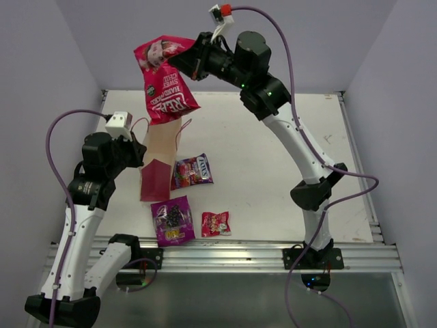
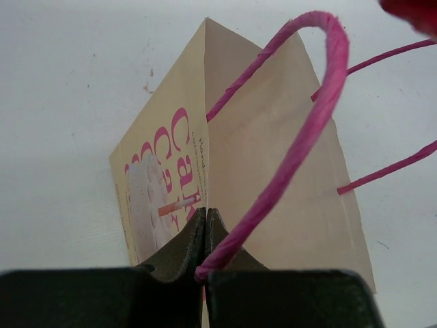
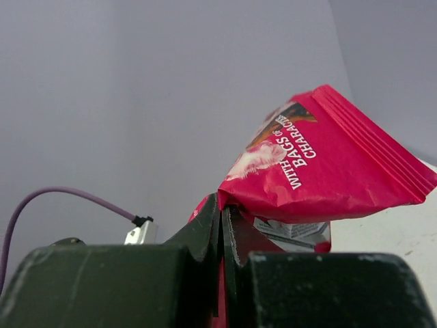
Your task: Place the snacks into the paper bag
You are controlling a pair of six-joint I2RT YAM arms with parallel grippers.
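Looking down from above: spotting the right tool (image 1: 188,60) clamped on the glossy, crinkled large pink-red pouch (image 1: 166,82), dangling over the upright paper bag (image 1: 160,154); left tool (image 1: 140,152) at its rim. Noting the purple-pink packet (image 1: 192,171), purple pouch (image 1: 173,220) and small red packet (image 1: 216,223) flat on the white table (image 1: 273,171). Switching to left wrist: pinched shut on creased matte paper, beside a twisted pink handle (image 2: 334,68). Right wrist: squeezed closed on shiny foil.

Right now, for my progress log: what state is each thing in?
paper bag: upright, edge pinched by left gripper.
REAL pouch: hanging from right gripper, above paper bag.
purple-pink packet: flat on table.
purple pouch: flat on table.
small red packet: flat on table.
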